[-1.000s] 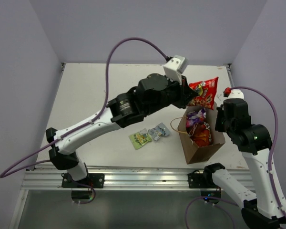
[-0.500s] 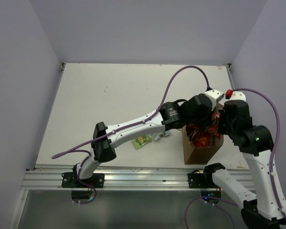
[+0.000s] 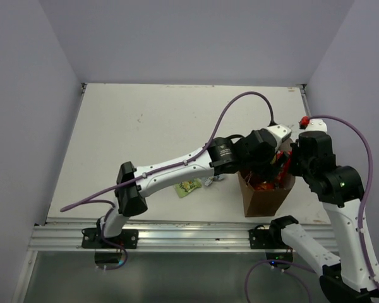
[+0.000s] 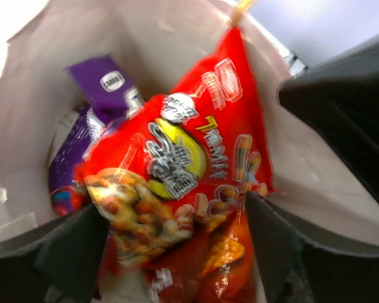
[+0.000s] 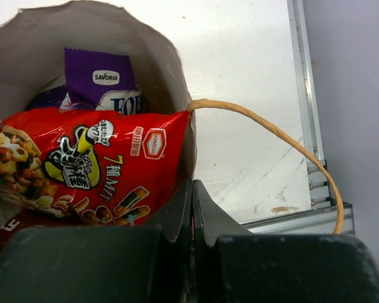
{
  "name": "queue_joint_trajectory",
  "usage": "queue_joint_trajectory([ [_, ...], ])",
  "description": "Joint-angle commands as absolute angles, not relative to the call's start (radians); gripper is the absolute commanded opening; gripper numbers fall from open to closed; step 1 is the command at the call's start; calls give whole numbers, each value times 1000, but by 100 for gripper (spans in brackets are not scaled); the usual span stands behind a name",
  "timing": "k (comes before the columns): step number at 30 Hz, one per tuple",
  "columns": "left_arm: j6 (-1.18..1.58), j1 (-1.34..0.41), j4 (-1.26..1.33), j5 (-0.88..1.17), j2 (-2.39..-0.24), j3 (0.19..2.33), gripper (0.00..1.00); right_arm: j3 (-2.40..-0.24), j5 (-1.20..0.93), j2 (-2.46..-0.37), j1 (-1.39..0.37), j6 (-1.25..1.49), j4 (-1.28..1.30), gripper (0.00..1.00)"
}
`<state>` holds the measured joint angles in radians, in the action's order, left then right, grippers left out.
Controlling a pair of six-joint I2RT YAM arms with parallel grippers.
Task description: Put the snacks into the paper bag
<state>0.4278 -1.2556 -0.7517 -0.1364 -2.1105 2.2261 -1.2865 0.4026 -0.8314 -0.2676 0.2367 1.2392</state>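
I see the paper bag [image 3: 263, 201] standing open at the lower right of the top view, close to the near edge of the tabletop [image 3: 145, 126]. Inside it, the red-orange packet [image 4: 177, 170] lies tilted on top of the other contents, with the purple packet [image 5: 104, 79] behind it against the bag's far wall.

My left pincer [image 4: 174, 214] is at the bag's mouth, pointing down into it. Its fingers [image 4: 69, 252] are spread wide on either side of the red-orange packet, which looks blurred in the left wrist view; I cannot tell whether they touch it. My right pincer [image 5: 191, 196] is pressed tight on the bag's rim, just below where the tan loop handle [image 5: 271, 132] meets the paper.

The left arm [image 3: 170, 170] stretches low across the frame from lower left to the bag, elbow bent near its base. The right arm [image 3: 338, 183] rises at the right edge and folds back toward the bag.

A green packet [image 3: 188, 187] lies flat on the tabletop left of the bag, just below the left arm. A pale packet [image 3: 208, 182] beside it is mostly hidden under that arm.

The tabletop is off-white and scuffed, boxed in by plain lavender walls [image 3: 196, 38]. A metal rail [image 3: 177, 237] runs along the bottom, and a purple cable [image 3: 240, 101] arcs over the left arm.
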Motion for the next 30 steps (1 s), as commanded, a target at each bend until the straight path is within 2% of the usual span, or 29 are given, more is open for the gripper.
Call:
queue_joint_trajectory([
  [1, 341, -1293, -479, -158, -1869, 2133, 92, -1313, 374, -848, -278, 229, 1183, 0],
  [2, 333, -1295, -430, -185, -1830, 2111, 100, -1315, 376, -848, -276, 230, 1183, 0],
  [5, 302, -1298, -258, -330, -1654, 2001, 100, -1313, 373, -853, -276, 229, 1178, 0],
  [8, 227, -1296, -96, -528, -1459, 1795, 100, -1313, 370, -854, -278, 229, 1177, 0],
  [9, 166, -1296, -18, -569, -1412, 1664, 100, -1312, 370, -854, -276, 230, 1177, 0],
  [11, 167, -1263, 3, -636, -1323, 1573, 100, -1309, 370, -853, -276, 230, 1177, 0],
  [15, 336, -1082, -304, -556, -1310, 1447, 100, -1307, 367, -854, -276, 229, 1174, 0],
  [17, 359, -1017, -371, -491, -1339, 1363, 100, -1305, 365, -857, -276, 230, 1170, 0],
  [23, 408, -980, -318, -341, -1454, 1191, 98, -1304, 351, -865, -276, 236, 1164, 0],
  [30, 368, -980, -212, -278, -1594, 1146, 98, -1304, 357, -853, -278, 245, 1175, 0],
])
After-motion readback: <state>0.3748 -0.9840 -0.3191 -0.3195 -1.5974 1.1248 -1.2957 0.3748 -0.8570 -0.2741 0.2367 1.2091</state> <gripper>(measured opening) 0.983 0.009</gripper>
